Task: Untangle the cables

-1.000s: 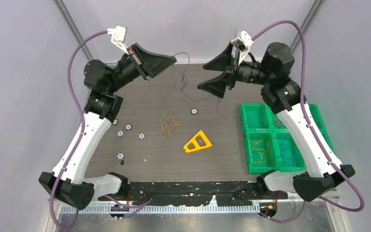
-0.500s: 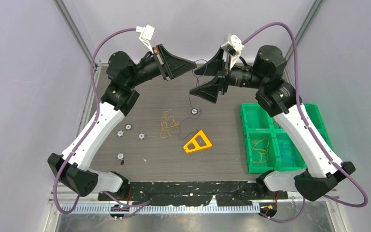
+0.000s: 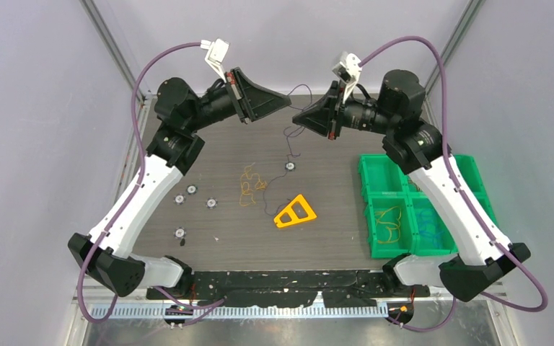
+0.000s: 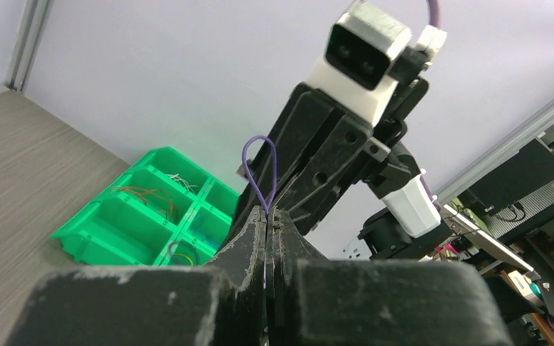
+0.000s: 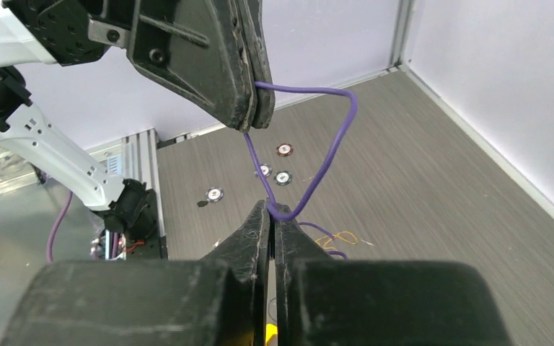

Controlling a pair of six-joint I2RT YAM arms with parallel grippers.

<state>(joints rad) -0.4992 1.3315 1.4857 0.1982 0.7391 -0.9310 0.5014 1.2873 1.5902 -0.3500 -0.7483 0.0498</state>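
Both grippers hang high over the far middle of the table, tips almost meeting. My left gripper point(image 3: 287, 101) point(image 4: 268, 212) is shut on a thin purple cable point(image 3: 299, 89) point(image 4: 259, 164), which loops out past its tips. My right gripper point(image 3: 297, 119) point(image 5: 273, 210) is shut on the same purple cable point(image 5: 334, 141) a short way along. In the right wrist view the left gripper point(image 5: 254, 124) holds the loop's other end. The cable's tail drops to the table point(image 3: 209, 155). An orange and yellow cable tangle point(image 3: 251, 184) point(image 5: 343, 236) lies loose below.
A yellow plastic triangle point(image 3: 295, 211) lies mid-table. Green bins point(image 3: 404, 189) point(image 4: 99, 220) holding sorted cables stand at the right. Several small round discs point(image 3: 191, 189) point(image 5: 283, 177) dot the left and centre. Grey walls close in behind.
My right gripper has gone from wide open to shut on the purple cable. The left arm swung right with the cable a second ago and has since barely moved.
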